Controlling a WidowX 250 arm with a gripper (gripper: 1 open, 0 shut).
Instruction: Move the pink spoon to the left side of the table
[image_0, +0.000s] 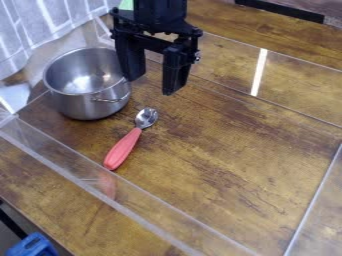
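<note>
The pink spoon (130, 140) lies flat on the dark wood table (227, 140), its salmon-pink handle pointing to the lower left and its shiny metal bowl to the upper right. My black gripper (154, 84) hangs above and behind the spoon's bowl, a little apart from it. Its two fingers stand spread apart with nothing between them.
A round steel pot (87, 83) sits to the left of the gripper, close to the left finger. Clear acrylic walls (160, 205) border the table at the front and sides. A white cloth (47, 25) hangs at the back left.
</note>
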